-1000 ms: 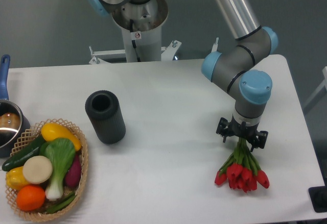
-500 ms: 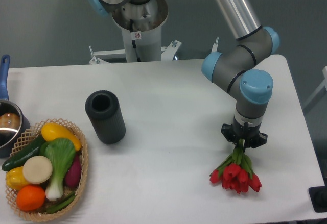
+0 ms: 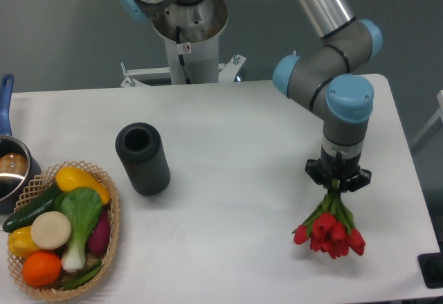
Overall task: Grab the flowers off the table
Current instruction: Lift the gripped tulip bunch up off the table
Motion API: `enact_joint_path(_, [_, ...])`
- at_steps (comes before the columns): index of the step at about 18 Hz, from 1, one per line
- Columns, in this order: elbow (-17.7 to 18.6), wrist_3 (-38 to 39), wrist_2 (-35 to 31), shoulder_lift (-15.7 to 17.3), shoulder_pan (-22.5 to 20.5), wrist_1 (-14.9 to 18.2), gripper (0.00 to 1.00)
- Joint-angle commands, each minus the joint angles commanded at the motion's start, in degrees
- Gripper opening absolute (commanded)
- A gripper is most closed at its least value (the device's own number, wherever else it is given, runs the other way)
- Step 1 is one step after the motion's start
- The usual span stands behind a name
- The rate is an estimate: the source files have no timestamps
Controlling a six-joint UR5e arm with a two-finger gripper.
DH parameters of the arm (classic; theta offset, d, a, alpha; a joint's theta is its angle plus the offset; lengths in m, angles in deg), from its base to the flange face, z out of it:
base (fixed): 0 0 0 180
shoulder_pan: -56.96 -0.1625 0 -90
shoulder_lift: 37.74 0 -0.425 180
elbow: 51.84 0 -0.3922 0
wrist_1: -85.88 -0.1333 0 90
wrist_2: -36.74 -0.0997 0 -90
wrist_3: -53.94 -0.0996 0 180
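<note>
Because the stems are clamped in the pincer (image 3: 338, 181), the flowers (image 3: 331, 226) hang toward 6 o'clock over the table (image 3: 235, 131).

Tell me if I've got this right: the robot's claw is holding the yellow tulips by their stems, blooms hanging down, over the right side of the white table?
Nearly. The fixed camera shows the flowers are red, not yellow. The gripper does hold them by the stems, blooms down, over the table's right side.

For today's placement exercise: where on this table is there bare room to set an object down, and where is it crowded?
Bare table runs between the black cylinder and the tool holding the flowers, plus the back strip. Crowded: the left edge, with the produce basket and pot.
</note>
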Motion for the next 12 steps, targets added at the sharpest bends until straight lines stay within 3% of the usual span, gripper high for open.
enact_joint_path(4, [-5.00, -0.18, 0.00, 1.14, -0.09, 8.60, 0.00])
enact_joint_path(9, [-6.77, -1.05, 0.00, 1.41, 0.09, 10.81, 0.00])
enact_joint_path(12, [-9.58, -1.75, -0.09, 2.02, 0.00, 16.34, 0.00])
